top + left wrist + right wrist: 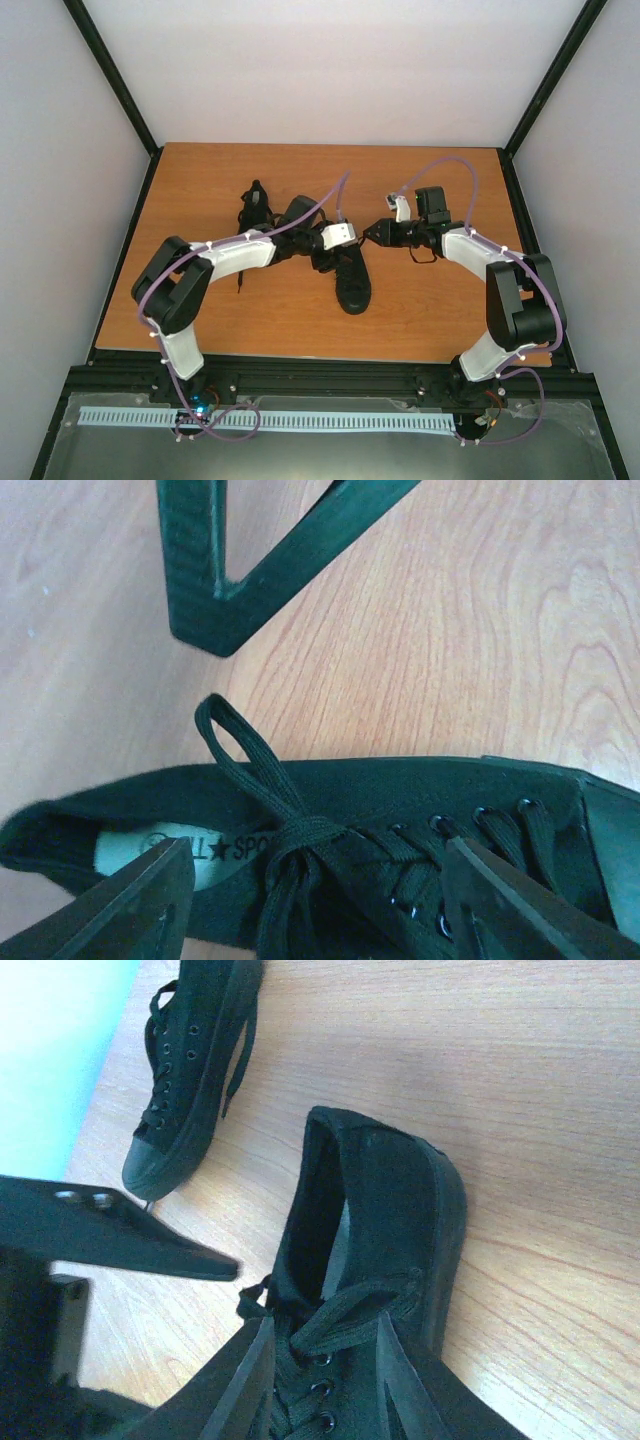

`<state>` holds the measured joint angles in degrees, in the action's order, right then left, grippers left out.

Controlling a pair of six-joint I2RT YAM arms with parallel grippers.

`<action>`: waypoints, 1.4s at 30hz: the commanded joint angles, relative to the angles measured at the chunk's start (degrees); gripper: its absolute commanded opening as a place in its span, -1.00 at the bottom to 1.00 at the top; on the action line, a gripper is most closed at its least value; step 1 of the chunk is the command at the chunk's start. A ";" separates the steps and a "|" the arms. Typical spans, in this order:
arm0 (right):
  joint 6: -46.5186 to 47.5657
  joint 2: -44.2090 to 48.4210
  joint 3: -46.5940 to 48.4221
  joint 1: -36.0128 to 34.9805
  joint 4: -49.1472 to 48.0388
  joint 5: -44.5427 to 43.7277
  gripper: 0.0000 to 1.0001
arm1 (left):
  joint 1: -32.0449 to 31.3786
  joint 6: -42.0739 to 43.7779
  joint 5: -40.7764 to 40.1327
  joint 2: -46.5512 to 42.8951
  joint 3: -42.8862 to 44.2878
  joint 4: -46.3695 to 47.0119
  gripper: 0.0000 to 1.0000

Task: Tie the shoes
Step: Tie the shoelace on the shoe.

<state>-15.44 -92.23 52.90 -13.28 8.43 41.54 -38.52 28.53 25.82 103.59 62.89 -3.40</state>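
Two black shoes lie on the wooden table. The near shoe (352,285) is at the centre and the other shoe (255,205) is farther back on the left. My left gripper (320,850) hangs open over the near shoe, its fingers either side of the knotted lace (300,830). One lace loop (235,745) sticks out over the shoe's side onto the table. My right gripper (325,1318) is open above the same shoe's top eyelets. A flat lace loop (360,1305) lies between its fingers, not pinched. The two grippers nearly meet over the shoe.
The second shoe (185,1070) stands upright near the table's left edge with its laces loose. Bare wood (430,300) surrounds the near shoe. Black frame posts and white walls border the table.
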 commanded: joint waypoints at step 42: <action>0.07 0.77 -0.78 -0.20 0.34 -2.23 -0.40 | -0.42 3.52 -0.80 -2.60 -1.72 -8.61 -0.98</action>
<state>-15.51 -91.96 52.23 -13.28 8.45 39.42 -38.74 32.08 26.06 101.58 59.83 -12.32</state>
